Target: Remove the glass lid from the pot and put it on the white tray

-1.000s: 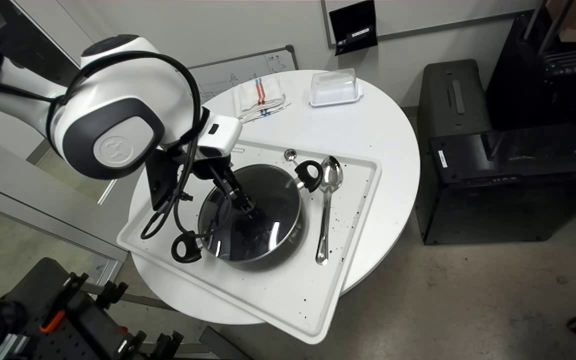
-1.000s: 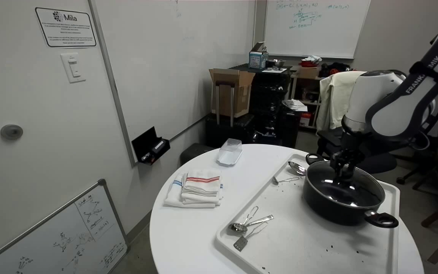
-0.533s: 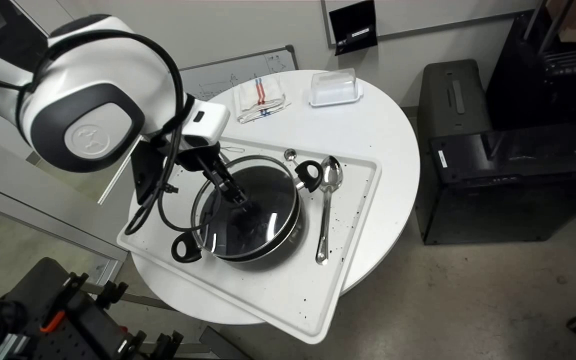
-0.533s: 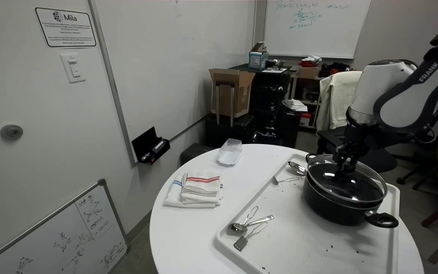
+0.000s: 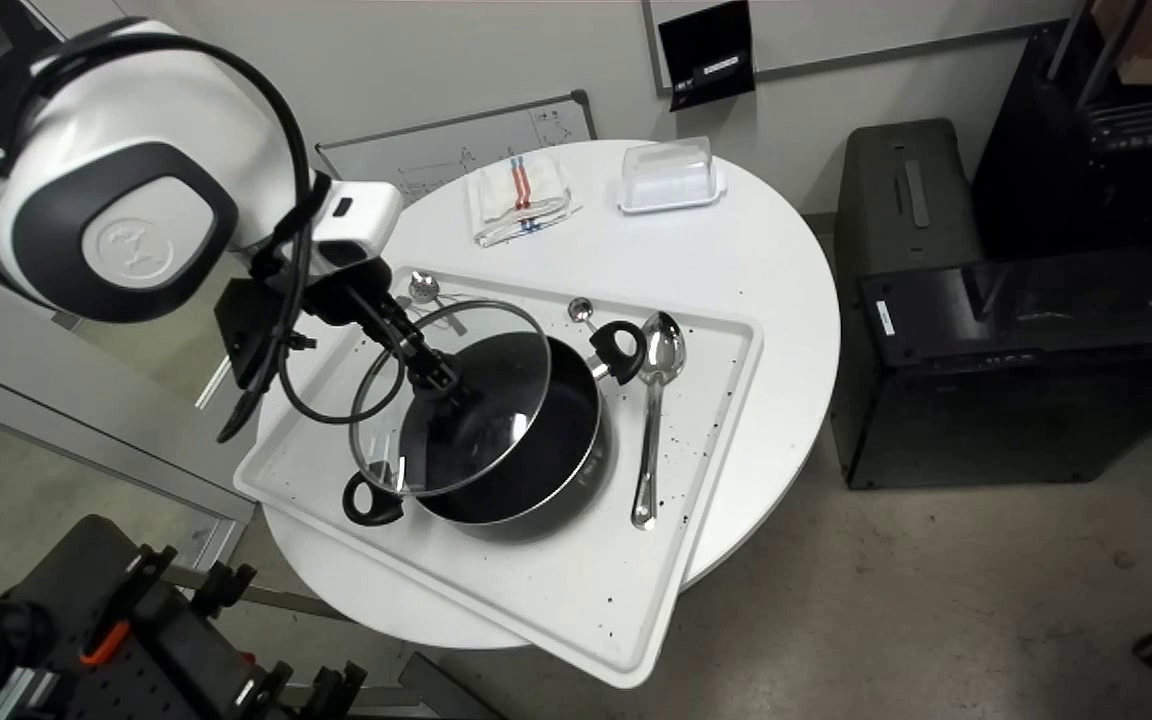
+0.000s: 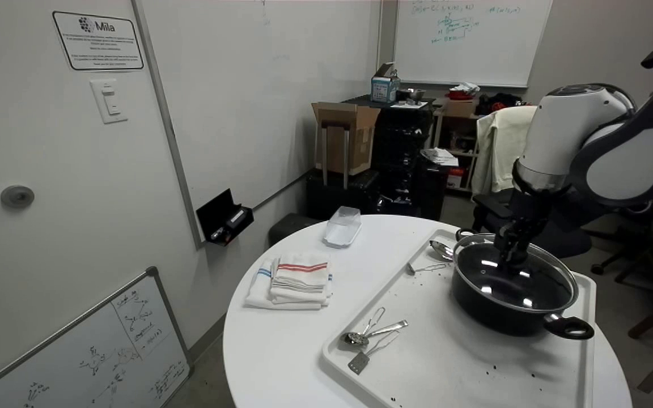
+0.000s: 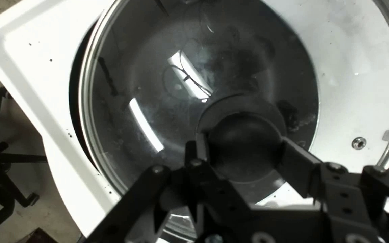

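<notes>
The glass lid (image 5: pixel 511 395) is see-through with a metal rim. My gripper (image 7: pixel 245 148) is shut on its dark round knob (image 7: pixel 245 135) in the wrist view. In both exterior views the gripper (image 5: pixel 441 382) comes down onto the lid's middle. The lid is lifted off the black pot (image 5: pixel 568 440) and shifted sideways, so part of the pot's black inside shows. In an exterior view the lid (image 6: pixel 536 286) still overlaps the pot (image 6: pixel 485 309). The pot stands on the white tray (image 5: pixel 576 600), which also shows in the wrist view (image 7: pixel 22 64).
A large metal spoon (image 5: pixel 651 430) and a small one (image 5: pixel 580 309) lie beside the pot. Several small utensils (image 6: pixel 366 340) lie at a tray corner. Folded towels (image 6: pixel 301 280) and a clear-lidded white dish (image 6: pixel 343 226) stand on the round table (image 6: pixel 281 351).
The lid has come up off the pot with my gripper and moved to the upper left in an exterior view, uncovering part of the pot. The pot has not moved.
</notes>
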`<state>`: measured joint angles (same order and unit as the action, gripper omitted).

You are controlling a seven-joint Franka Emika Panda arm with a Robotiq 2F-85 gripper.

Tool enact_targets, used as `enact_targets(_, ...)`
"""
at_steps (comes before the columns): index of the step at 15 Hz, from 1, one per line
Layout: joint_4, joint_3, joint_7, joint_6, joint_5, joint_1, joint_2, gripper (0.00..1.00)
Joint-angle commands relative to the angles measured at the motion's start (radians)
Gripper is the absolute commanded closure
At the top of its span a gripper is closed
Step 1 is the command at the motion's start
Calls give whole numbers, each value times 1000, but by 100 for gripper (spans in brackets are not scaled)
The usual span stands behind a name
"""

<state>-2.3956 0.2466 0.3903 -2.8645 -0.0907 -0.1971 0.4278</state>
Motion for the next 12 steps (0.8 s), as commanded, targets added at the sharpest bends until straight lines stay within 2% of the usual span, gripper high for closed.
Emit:
enact_targets(1, -18, 48, 69, -5, -90, -127, -29, 74)
enact_targets(6, 13, 62, 179, 4, -178, -291, -4, 74)
enact_targets(12, 68, 37, 265, -5, -203, -413, 64, 74)
